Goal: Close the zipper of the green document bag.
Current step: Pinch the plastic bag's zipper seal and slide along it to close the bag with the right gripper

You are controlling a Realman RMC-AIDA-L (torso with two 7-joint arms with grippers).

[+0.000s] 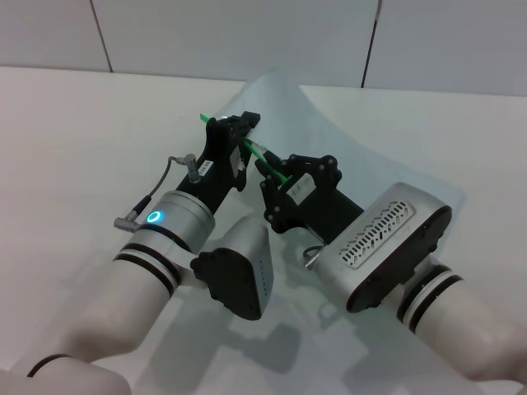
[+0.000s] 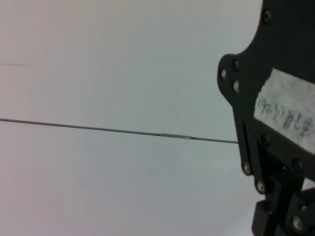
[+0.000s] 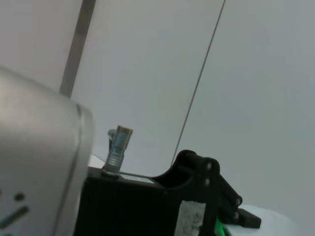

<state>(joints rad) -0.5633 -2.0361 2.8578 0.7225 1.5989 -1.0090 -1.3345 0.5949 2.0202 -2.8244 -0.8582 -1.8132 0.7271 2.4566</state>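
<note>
Your left gripper (image 1: 240,130) sits raised over the table, its black fingers pinched onto the zipper (image 1: 247,146), the thin bright green strip. A short green end pokes out beyond the fingers on the far side, toward the wall, and the rest of the strip runs back from the fingers toward your right gripper. The hold reads as closed on the strip, with no gap visible between the fingers.

Your right gripper (image 1: 276,177) is just beside the left one, a little nearer the robot's body, almost touching it. Its black fingers close around the same green strip where it runs down between the two grippers. Both hands therefore grip the zipper edge, near one another.

From the grippers outward: the green document bag (image 1: 362,148) hangs and spreads away from the held edge, a pale translucent sheet. It rises behind the left gripper and slopes down past the right one, reaching the table (image 1: 74,140) beyond the right wrist. The edge you hold is lifted clear of the table; the bag's far part stands up off it.

Left wrist view: only black gripper linkage (image 2: 275,123) with a handwritten label, against the wall panels (image 2: 108,73). No zipper shows there.

Right wrist view: the left arm's black gripper body (image 3: 162,206), a sliver of green low down near it, and the wall panels behind.
</note>
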